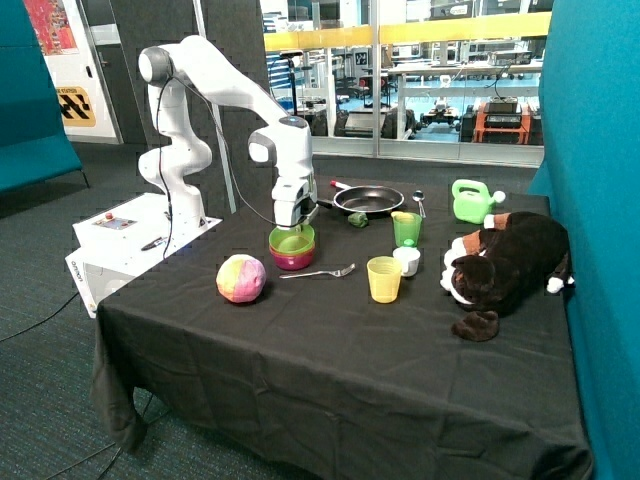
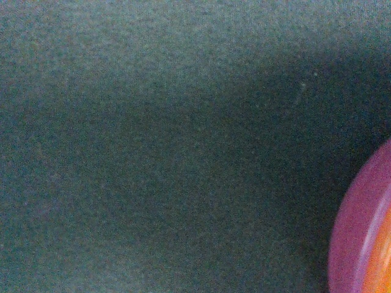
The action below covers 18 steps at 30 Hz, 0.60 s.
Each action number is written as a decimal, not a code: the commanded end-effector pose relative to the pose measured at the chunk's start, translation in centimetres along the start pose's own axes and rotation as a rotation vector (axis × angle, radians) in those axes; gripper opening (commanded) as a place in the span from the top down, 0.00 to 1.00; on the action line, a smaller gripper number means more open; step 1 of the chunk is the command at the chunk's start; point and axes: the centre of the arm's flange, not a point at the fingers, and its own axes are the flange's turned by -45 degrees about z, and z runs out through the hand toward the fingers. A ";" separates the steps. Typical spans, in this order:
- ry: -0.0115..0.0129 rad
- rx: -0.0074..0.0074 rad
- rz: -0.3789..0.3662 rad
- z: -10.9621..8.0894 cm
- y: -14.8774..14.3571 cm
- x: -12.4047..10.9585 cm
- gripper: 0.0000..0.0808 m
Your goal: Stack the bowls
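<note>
The lime green bowl (image 1: pixel 292 241) sits on top of the purple bowl (image 1: pixel 292 260) on the black tablecloth, between the pink-and-yellow ball and the frying pan. My gripper (image 1: pixel 293 222) is right at the green bowl's rim, reaching down from above. The wrist view shows mostly black cloth, with the purple bowl's rim (image 2: pixel 354 226) at one edge and the orange-red bowl (image 2: pixel 382 256) nested inside it. The orange-red bowl is hidden in the outside view. The green bowl does not show in the wrist view.
A pink-and-yellow ball (image 1: pixel 241 278) and a fork (image 1: pixel 318 272) lie near the stack. A yellow cup (image 1: pixel 383 279), green cup (image 1: pixel 407 229), black frying pan (image 1: pixel 368 200), green watering can (image 1: pixel 470 201) and plush toy (image 1: pixel 505 265) stand further along the table.
</note>
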 end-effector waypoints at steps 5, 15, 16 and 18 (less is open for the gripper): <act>0.0054 -0.0015 -0.004 0.2 0.3 -1.0 0.56; 0.0054 -0.0015 -0.008 0.3 0.7 -1.5 0.38; 0.0054 -0.0015 -0.009 0.3 0.7 -1.5 0.37; 0.0054 -0.0015 -0.011 0.3 0.6 -1.5 0.34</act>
